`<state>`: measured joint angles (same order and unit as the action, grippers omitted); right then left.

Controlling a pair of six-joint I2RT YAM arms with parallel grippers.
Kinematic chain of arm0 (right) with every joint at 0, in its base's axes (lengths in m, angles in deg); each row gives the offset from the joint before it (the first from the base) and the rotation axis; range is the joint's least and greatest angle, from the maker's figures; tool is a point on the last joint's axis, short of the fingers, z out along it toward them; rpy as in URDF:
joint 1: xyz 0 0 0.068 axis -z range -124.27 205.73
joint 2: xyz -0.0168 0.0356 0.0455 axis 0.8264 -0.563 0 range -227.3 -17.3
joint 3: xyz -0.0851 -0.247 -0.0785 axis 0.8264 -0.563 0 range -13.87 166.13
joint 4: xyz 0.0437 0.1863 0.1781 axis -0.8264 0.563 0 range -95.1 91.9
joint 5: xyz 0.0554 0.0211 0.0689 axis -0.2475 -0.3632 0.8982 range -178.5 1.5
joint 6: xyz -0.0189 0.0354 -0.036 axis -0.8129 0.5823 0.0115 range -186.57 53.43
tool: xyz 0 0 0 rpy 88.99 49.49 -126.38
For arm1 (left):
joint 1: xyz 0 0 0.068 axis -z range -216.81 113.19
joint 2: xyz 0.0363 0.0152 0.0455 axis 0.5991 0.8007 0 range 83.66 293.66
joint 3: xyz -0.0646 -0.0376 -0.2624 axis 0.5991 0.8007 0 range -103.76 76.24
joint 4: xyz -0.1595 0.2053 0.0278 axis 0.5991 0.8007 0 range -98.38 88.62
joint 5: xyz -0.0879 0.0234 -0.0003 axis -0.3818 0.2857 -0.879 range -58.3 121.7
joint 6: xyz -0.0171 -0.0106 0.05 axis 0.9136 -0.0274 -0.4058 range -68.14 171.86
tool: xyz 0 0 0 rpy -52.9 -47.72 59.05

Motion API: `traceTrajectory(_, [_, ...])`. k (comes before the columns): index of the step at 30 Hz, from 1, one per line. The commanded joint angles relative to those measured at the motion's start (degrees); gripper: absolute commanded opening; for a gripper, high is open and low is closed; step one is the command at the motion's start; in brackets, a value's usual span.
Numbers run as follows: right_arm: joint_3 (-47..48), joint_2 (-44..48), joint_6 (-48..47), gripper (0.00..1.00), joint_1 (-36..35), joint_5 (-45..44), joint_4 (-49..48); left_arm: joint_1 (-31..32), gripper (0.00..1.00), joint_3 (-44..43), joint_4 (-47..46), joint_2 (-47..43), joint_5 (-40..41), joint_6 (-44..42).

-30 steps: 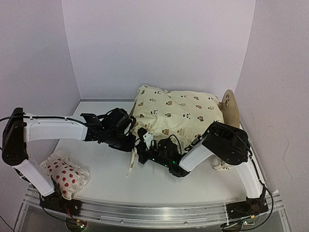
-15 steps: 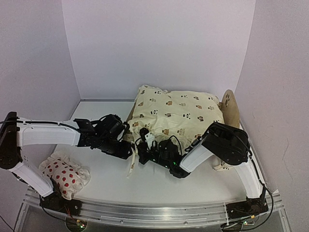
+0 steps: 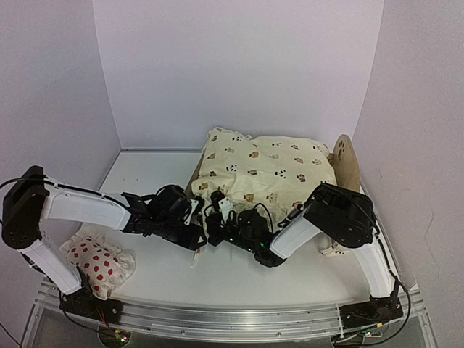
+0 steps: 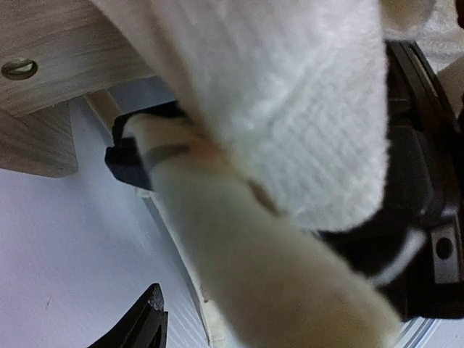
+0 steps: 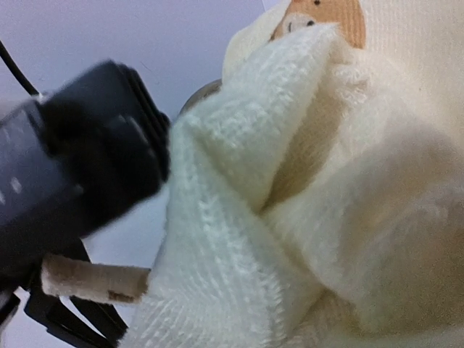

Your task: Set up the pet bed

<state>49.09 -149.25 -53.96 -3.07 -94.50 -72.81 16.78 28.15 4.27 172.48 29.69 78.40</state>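
Status: light-wood pet bed [image 3: 346,165] with the rounded paw-print headboard sits at the back right of the white table [image 3: 145,170]. Headboard is toward the right wall, and the frame is mostly buried under the cream animal-print cushion [image 3: 268,170]. The flat wooden footboard [image 4: 40,51] faces mid-table, and both arms meet there.

Right gripper [image 3: 213,220]: fingers together, clamped on a fold of the cushion at its near-left corner, as far as I can judge. Its wrist view is mostly bunched cream fabric.

Left gripper [image 3: 193,233]: jaws apart, low by the footboard. A cream fabric tie [image 4: 239,239] runs between the fingers, nothing gripped.

Small white pillow with red spots [image 3: 98,264] lies near left, well apart from the bed, not placed yet.

Risks:
- The grippers are just beside each other, maybe touching. If the left one closes slightly off, it bites the right one's fingers or a wad of cushion instead of the tie.
- Fabric smothers both wrist views, so there's no good check on what sits between the pads.
- Bed looks light. A pull on the tie or corner toward the arms probably drags the cushion off the frame, or slides the whole frame.
- Tie is limp. Caught by its edge only, it likely slips out.
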Motion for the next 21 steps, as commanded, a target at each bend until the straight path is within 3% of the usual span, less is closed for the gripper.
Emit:
traceTrajectory(1, [0.06, 3.36, 1.31, 0.00, 0.55, -1.33, -0.22, 0.12, 0.50, -0.86, -4.23, 3.85, 0.45, -1.33])
traceTrajectory(8, [-0.29, 3.55, 1.25, 0.00, 0.54, -1.41, 0.12, 0.12, 0.47, -0.77, -5.15, 6.39, 4.06, -0.31])
traceTrajectory(12, [-0.05, 3.25, 1.29, 0.00, 0.57, -1.38, 0.29, 0.12, 0.38, -1.04, -6.88, 8.57, 3.27, -0.51])
traceTrajectory(16, [-0.03, 3.15, 1.46, 0.00, 0.58, -1.51, 0.31, 0.12, 0.23, -1.53, -7.79, 10.08, 3.02, -0.39])
traceTrajectory(19, [-0.14, 3.33, 1.49, 0.00, 0.60, -1.40, 0.46, 0.19, 0.04, -2.06, -7.18, 10.17, 3.50, -0.17])
traceTrajectory(21, [-0.34, 3.32, 1.55, 0.00, 0.60, -1.42, 0.66, 0.21, 0.00, -2.00, -6.62, 9.00, 3.75, 0.21])
